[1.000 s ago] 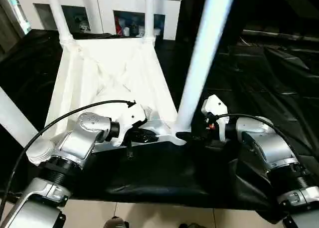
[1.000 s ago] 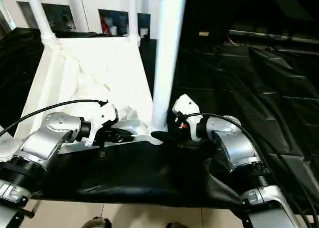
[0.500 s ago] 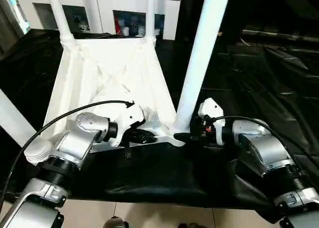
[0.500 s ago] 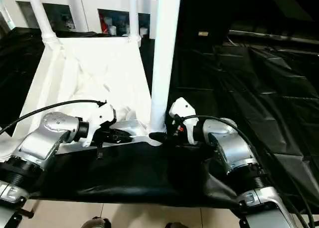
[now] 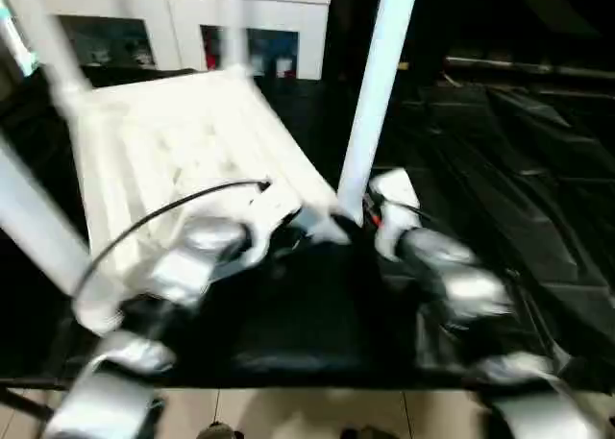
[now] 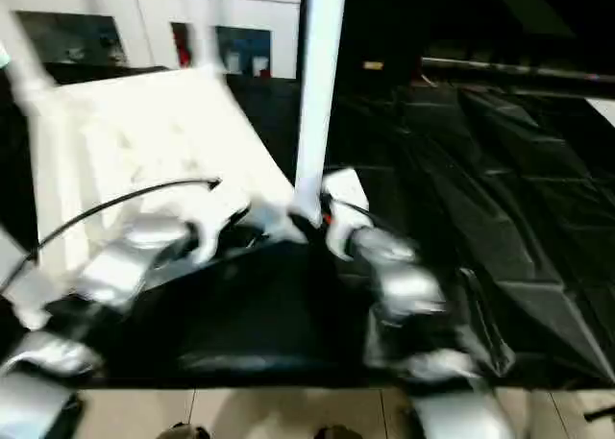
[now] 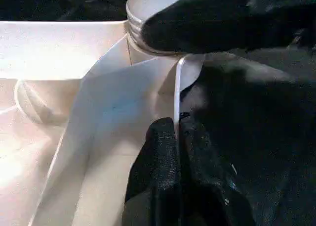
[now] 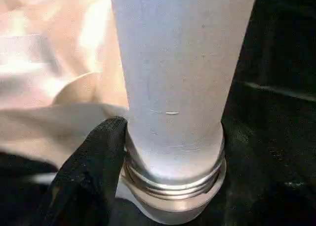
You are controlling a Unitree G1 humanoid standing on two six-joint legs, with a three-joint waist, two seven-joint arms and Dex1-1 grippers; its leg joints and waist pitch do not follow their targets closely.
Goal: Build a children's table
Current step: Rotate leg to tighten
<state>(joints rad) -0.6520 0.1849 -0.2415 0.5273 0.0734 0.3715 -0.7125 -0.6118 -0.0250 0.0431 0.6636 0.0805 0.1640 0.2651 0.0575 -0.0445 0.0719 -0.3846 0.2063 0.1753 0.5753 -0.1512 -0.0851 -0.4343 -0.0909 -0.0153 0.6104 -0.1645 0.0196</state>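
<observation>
Unmarked white leg (image 8: 173,87) in tabletop (image 7: 59,48)

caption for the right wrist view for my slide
Right end effector gripping the base of a white table leg where it seats in the tabletop corner socket.

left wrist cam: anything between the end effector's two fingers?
Yes. In the left wrist view the thin side wall of the tabletop runs between the left end effector fingers, just below the leg in the corner socket.
</observation>
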